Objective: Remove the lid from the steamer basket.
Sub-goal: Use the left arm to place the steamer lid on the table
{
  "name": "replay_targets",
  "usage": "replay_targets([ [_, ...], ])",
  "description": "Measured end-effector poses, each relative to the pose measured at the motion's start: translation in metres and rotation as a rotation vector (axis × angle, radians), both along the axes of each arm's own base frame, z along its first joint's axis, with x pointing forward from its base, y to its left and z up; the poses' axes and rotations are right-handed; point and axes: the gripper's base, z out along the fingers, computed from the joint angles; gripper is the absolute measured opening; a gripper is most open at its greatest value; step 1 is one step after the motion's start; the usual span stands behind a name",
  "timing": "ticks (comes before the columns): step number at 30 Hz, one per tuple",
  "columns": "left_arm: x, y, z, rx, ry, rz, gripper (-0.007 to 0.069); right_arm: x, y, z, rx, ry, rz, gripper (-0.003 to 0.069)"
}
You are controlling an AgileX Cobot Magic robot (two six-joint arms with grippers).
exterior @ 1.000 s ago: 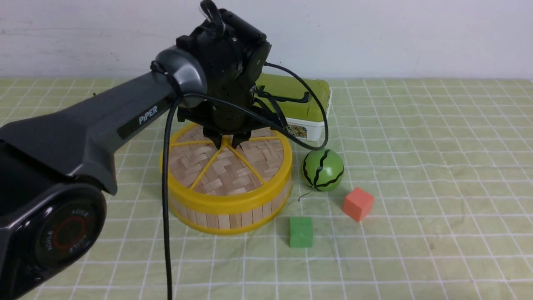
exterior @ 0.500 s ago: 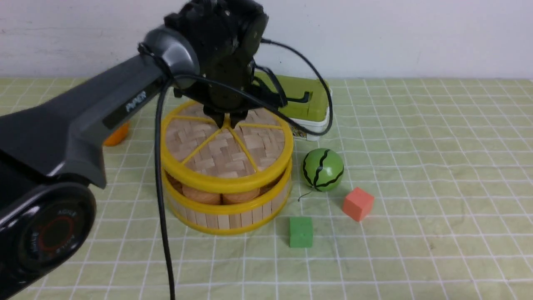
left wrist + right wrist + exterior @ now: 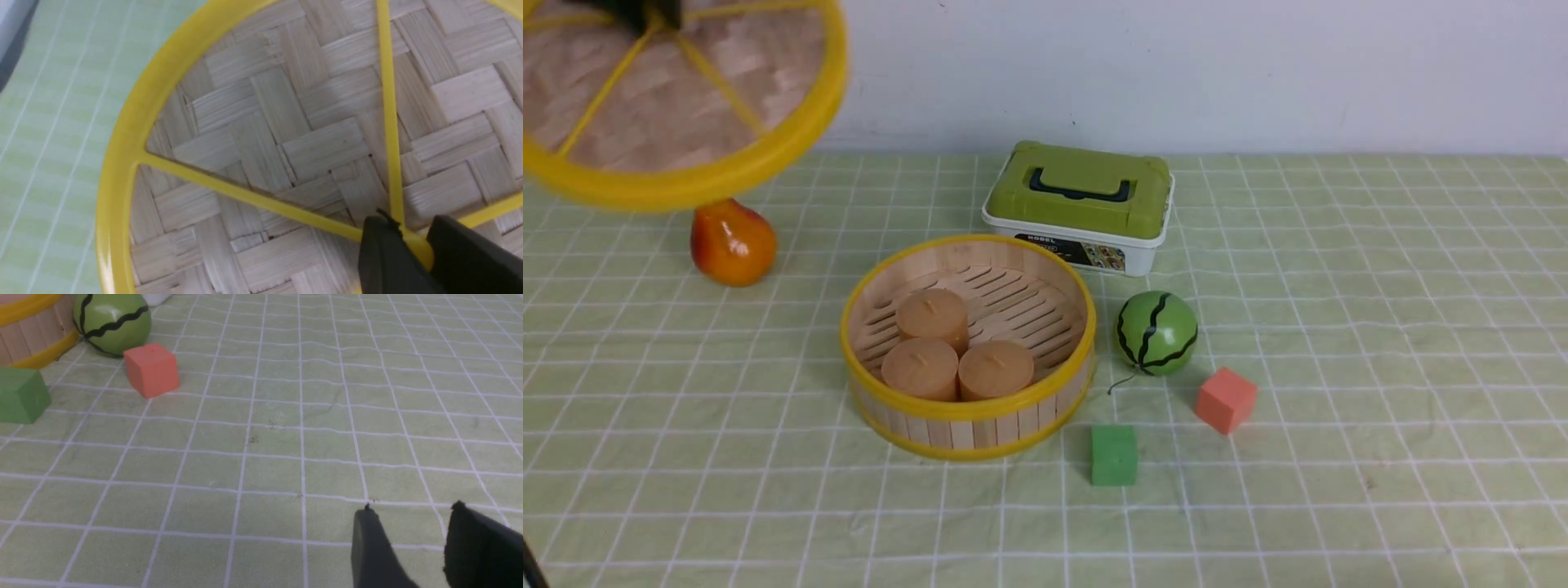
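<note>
The lid (image 3: 678, 106), a woven bamboo disc with yellow rim and spokes, hangs high at the far left of the front view, well clear of the table. My left gripper (image 3: 408, 230) is shut on its yellow centre knob; in the front view only a dark bit of that gripper (image 3: 645, 12) shows at the top edge. The steamer basket (image 3: 968, 429) stands uncovered in the middle of the table, with three round tan cakes (image 3: 947, 347) on its slatted floor. Low over bare cloth to the right of the basket (image 3: 32, 330), my right gripper (image 3: 412, 508) stands open with nothing between its fingers.
A green-and-white box (image 3: 1082, 204) stands behind the basket. An orange pear-like fruit (image 3: 733, 242) lies under the raised lid. A small watermelon ball (image 3: 1156, 332), a red cube (image 3: 1225, 398) and a green cube (image 3: 1113, 454) lie right of the basket.
My left gripper has carried the lid up and to the left, off the basket. The arm has left most of the front view, and the basket's inside now shows.
</note>
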Motion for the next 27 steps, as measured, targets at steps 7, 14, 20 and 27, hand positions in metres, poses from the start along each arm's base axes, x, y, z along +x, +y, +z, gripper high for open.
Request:
replay_targets([
  [7,0.004,0.022,-0.132,-0.065,0.223,0.028,0.0118,0.0,0.0,0.0,0.0,0.0,0.0,0.0241],
  [14,0.011,0.021,-0.208,-0.08,0.211,0.062,0.0118,0.0,0.0,0.0,0.0,0.0,0.0,0.0241],
  [20,0.023,0.022,-0.234,-0.089,0.195,0.101,0.0118,0.0,0.0,0.0,0.0,0.0,0.0,0.0241],
  [27,0.023,0.022,-0.23,-0.114,0.171,0.133,0.0202,0.0,0.0,0.0,0.0,0.0,0.0,0.0241],
])
